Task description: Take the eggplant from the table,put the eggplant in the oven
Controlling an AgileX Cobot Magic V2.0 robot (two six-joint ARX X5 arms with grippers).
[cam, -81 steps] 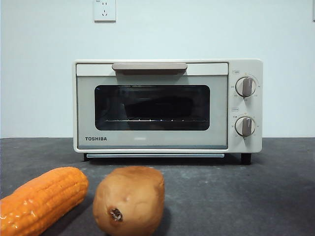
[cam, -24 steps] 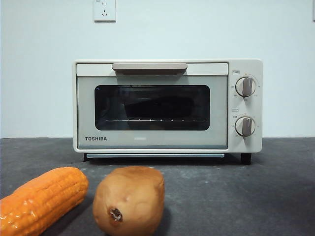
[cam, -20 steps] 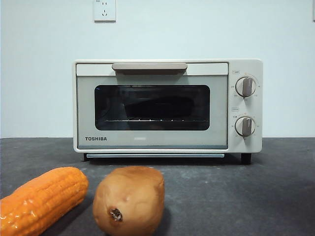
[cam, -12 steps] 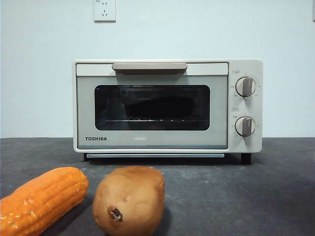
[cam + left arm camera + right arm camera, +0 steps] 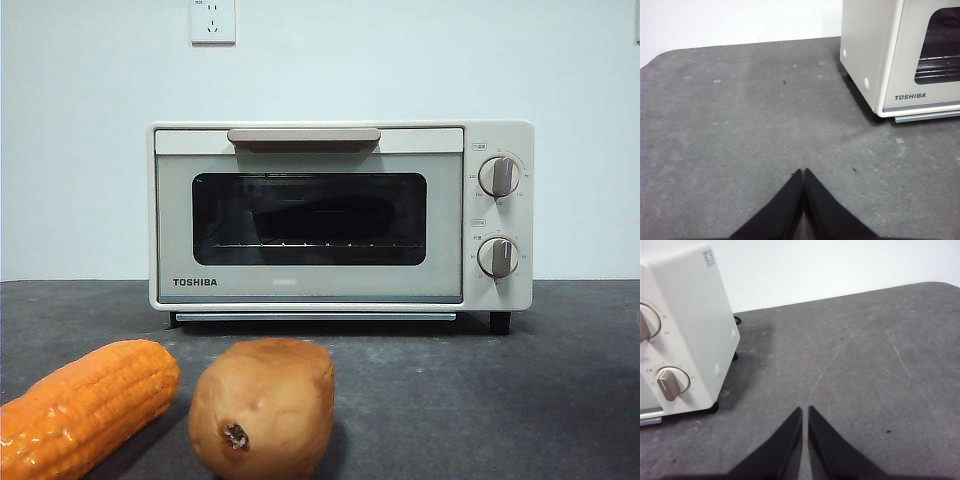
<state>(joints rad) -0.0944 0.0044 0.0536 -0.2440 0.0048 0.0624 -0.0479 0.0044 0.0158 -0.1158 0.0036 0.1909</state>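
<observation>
- My left gripper [image 5: 803, 172]: fingers pressed together at the tips, nothing between them, hanging over bare worktop [image 5: 740, 125] off the oven's [image 5: 875, 55] side with the TOSHIBA label.
- My right gripper [image 5: 805, 410]: fingers nearly touching, only a thin slit between them, holding nothing, over worktop [image 5: 880, 355] on the oven's [image 5: 685, 325] knob side.
- Neither gripper shows in the front view.
- Oven [image 5: 340, 215] sits at the back of the worktop [image 5: 480, 400], door closed, bar handle [image 5: 303, 135] on top, two knobs [image 5: 498, 176] on the right.
- Eggplant [image 5: 325, 218]: I see a dark long shape behind the glass, lying on the wire rack inside the oven; too dim to make out more.
- Potato [image 5: 262, 408] stands in front, near the camera, with the corn cob [image 5: 85, 405] just beside it on its left; can't tell if they touch. Both well apart from the oven.
- Wall socket [image 5: 212, 20] above the oven.
</observation>
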